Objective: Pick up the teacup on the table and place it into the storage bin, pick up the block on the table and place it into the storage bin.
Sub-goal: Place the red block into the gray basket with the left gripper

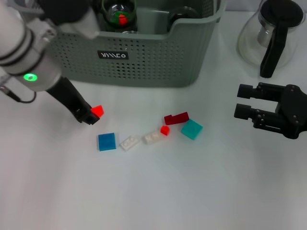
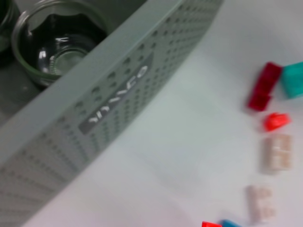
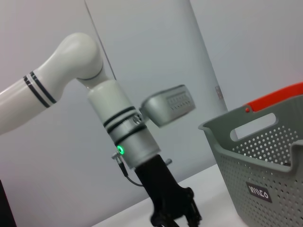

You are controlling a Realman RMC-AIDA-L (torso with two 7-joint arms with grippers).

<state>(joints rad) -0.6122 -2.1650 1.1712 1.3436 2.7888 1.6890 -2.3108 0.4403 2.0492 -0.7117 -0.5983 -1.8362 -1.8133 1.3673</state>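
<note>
Your storage bin sits on the table behind the left gripper, close to it, with a glass teacup already standing inside. That left gripper is down at the tabletop, fingers closed narrow on a small red block at the tips. Off to its right lies a loose row: blue block, two white bricks, a tiny red piece, a dark red brick, a teal block. Your right gripper hovers far off, fingers spread wide, just before the glass teapot.
</note>
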